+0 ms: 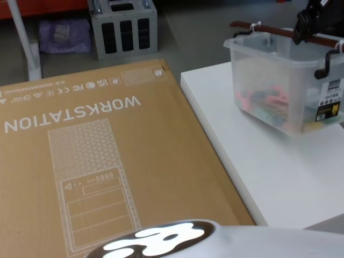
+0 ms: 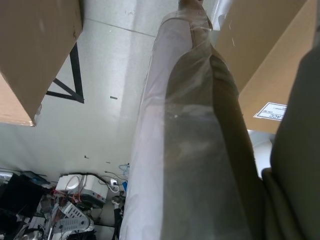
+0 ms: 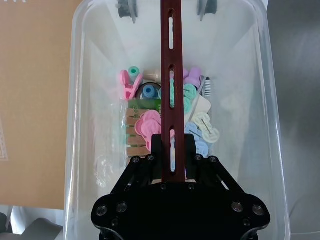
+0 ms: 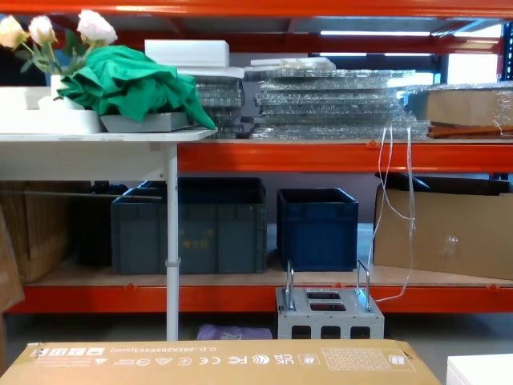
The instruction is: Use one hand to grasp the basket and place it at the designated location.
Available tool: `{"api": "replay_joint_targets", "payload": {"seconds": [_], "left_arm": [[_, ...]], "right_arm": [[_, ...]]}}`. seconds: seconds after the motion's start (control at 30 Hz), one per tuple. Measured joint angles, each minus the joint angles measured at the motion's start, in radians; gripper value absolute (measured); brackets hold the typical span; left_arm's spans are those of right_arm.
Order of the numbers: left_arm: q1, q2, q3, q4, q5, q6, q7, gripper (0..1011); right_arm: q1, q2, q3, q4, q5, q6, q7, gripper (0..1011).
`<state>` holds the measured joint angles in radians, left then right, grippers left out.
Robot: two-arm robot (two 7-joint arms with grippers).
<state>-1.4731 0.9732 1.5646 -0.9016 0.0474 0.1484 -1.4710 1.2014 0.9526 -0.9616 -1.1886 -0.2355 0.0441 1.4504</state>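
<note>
The basket (image 1: pixel 279 80), a translucent whitish tub with small pastel items inside, hangs from my right gripper above the right part of the white table (image 1: pixel 258 166). Its reddish-brown handle bar (image 1: pixel 269 29) spans the top, tied on with white zip ties. My right gripper (image 1: pixel 306 24) reaches in from the upper right and is shut on that bar. From the right wrist view the dark fingers (image 3: pixel 187 152) clamp the handle bar (image 3: pixel 171 75) from both sides above the tub (image 3: pixel 80 125). The left wrist view looks down along a plastic-wrapped arm toward the floor.
A large flat cardboard box (image 1: pixel 97 161) printed WORKSTATION lies left of the white table, touching its edge. A grey metal unit (image 1: pixel 123 27) stands on the floor behind it. Dark blue crates (image 4: pixel 317 228) sit on orange shelving (image 4: pixel 321 156) farther back.
</note>
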Motion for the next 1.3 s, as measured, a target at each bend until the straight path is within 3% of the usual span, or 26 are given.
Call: {"api": "replay_joint_targets", "payload": {"seconds": [0.67, 1.3], "left_arm": [[0.0, 0.0, 0.0, 0.0, 0.0, 0.0, 0.0, 0], [0.0, 0.0, 0.0, 0.0, 0.0, 0.0, 0.0, 0]], "right_arm": [[0.04, -0.04, -0.038, 0.082, 0.0, -0.038, 0.043, 240], [0.057, -0.063, -0.085, 0.129, 0.033, -0.08, 0.08, 241]]}}
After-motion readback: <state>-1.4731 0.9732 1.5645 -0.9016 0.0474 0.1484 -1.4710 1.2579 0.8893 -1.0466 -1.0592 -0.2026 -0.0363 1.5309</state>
